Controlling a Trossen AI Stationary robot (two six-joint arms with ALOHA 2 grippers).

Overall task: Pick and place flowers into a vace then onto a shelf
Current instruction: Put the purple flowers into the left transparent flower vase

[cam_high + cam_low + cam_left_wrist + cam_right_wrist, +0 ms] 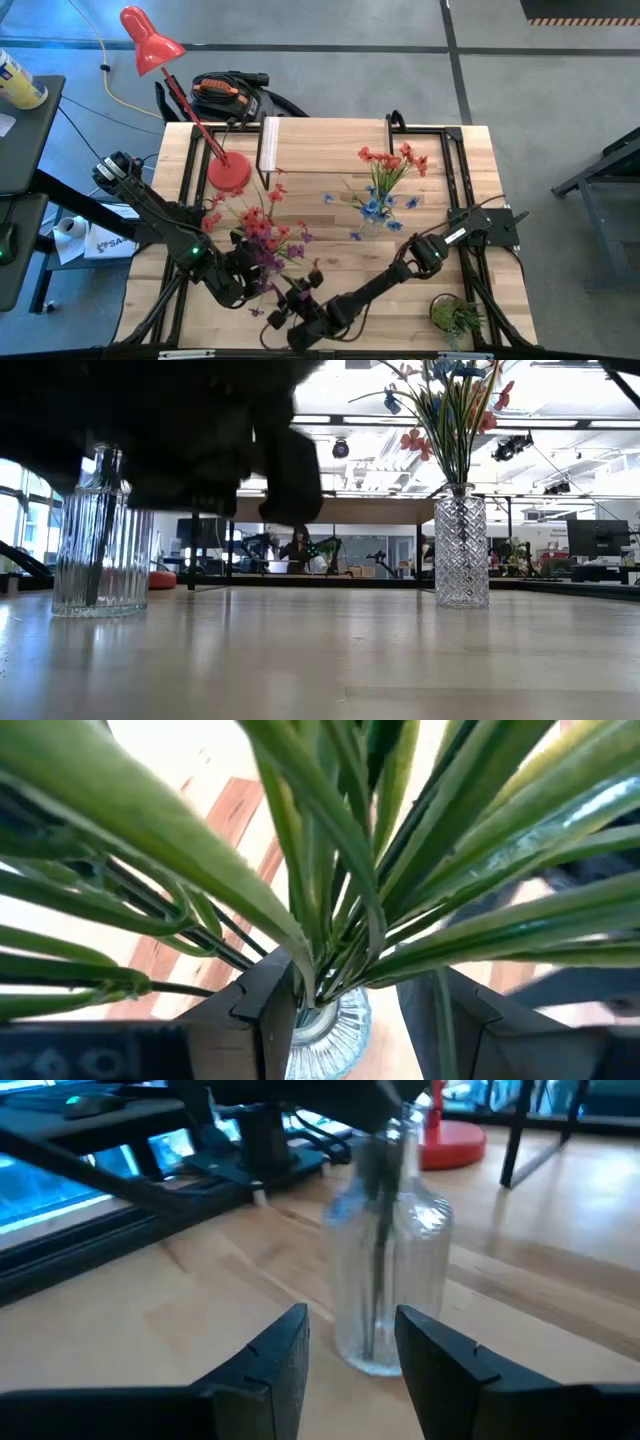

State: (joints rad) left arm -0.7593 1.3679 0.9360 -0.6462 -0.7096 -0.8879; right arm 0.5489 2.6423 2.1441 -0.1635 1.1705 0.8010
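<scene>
Looking at this, I'd say it's the first half of the job: getting the flowers (262, 232) seated in the ribbed glass vase (388, 1285), with the shelf (330, 135) part not started. That vase stands on the bench (345, 255) near the front edge, stems already down inside it, red and purple blossoms fanning out above.

The left gripper (345, 1005) sits right over the vase mouth with its jaws apart on either side of the stem bundle; whether they actually pinch the stems I can't tell. The right gripper (350, 1345) is low on the bench just in front of the vase, jaws apart and lined up with the glass but not touching it.

A 2nd vase (461, 545) with orange and blue flowers stands farther back on the bench, not on the shelf either.

Next move, my guess: the right gripper slides forward until the glass is between the jaws, then closes gently and lifts level so nothing tips, while the left one lets go of the stems.

Hard to make out: the low view is blocked at the upper left by a dark arm, the left wrist view is nearly all leaves, and from above the blossoms hide the vase completely.
</scene>
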